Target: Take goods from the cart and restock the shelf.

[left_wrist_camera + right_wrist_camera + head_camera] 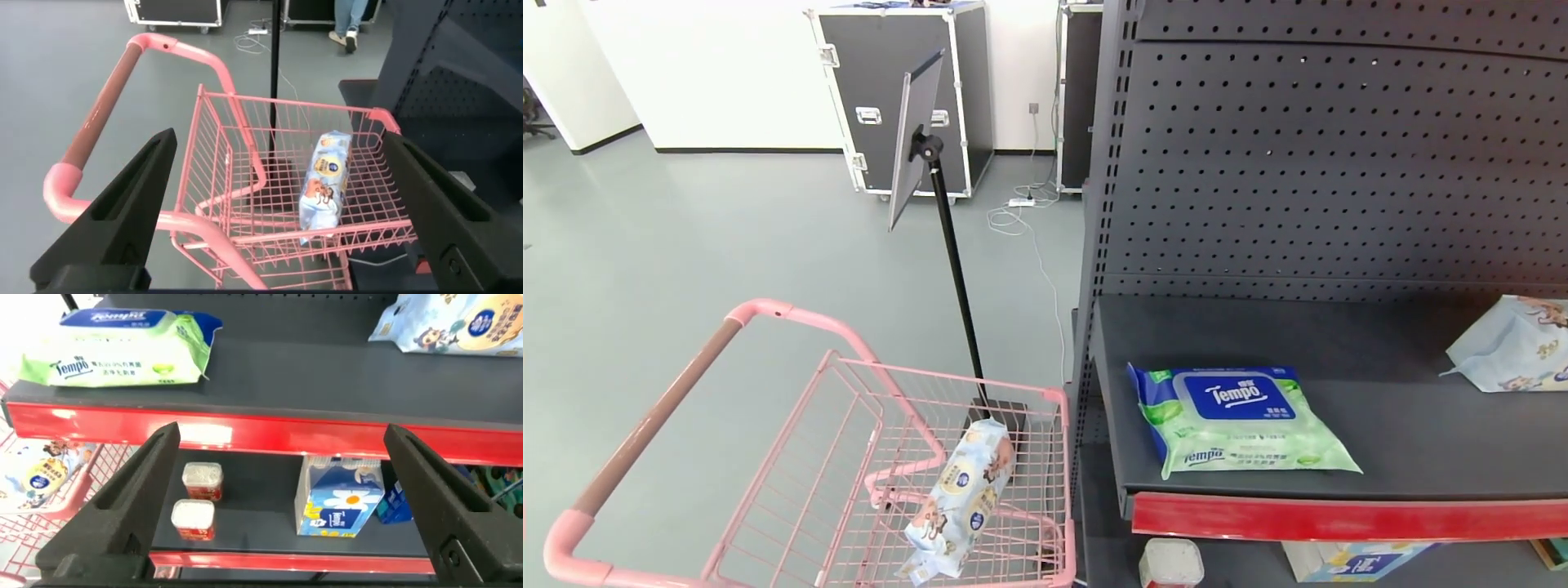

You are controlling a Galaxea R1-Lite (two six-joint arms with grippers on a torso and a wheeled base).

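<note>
One tissue pack [964,498] leans in the single pink cart [760,309], at the side nearest the shelf [1421,425]. Our left pincer [279,143] hangs released above the cart, fingers spread wide, with the pack below and beyond it, well apart. Our right pincer [282,433], likewise released, faces the shelf's red edge. We count two packs on the upper board, well apart: green wipes [1241,420] and a pale blue pack [1515,347]. Below stand two cans [202,480], one before the other, near one blue carton [341,498].
</note>
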